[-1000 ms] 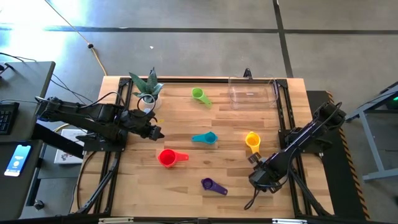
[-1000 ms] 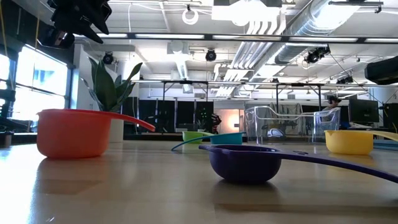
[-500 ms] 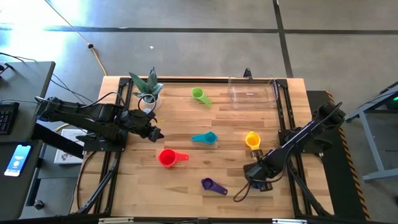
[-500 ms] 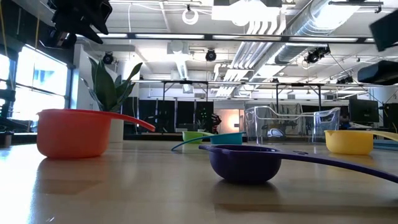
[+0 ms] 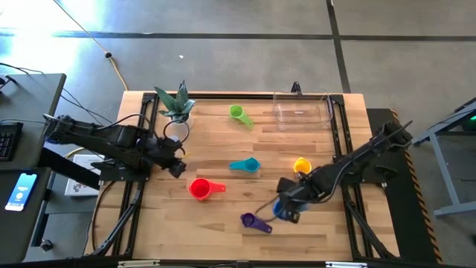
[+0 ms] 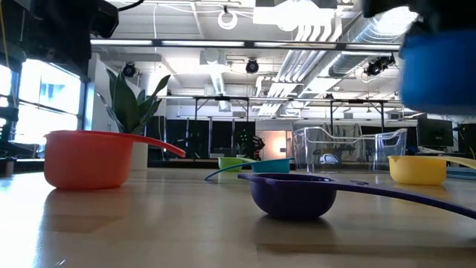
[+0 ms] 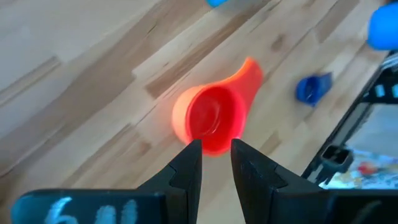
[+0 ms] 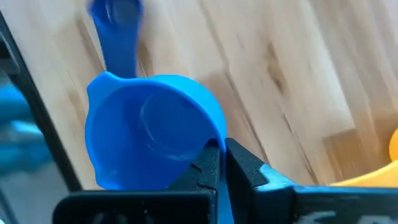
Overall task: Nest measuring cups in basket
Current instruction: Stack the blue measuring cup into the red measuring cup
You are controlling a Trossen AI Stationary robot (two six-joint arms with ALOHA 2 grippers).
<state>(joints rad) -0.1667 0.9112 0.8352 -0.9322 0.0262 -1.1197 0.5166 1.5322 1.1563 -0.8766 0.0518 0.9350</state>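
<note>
High view: wooden table [image 5: 223,223] on concrete floor [image 5: 223,52].

Wooden slat table [image 5: 223,231] sits inside a black frame on a grey concrete floor [image 5: 223,45]; a white pot with a green plant [image 5: 176,108] stands at its far left corner. Left of the table: a dark side desk with a keyboard [image 5: 9,140], a phone with a lit blue screen [image 5: 20,192], and a few loose cables. Low view: the plant [image 6: 134,104] at left, and behind the table a workshop with ceiling ducts [image 6: 335,37] and strip lights.
</note>
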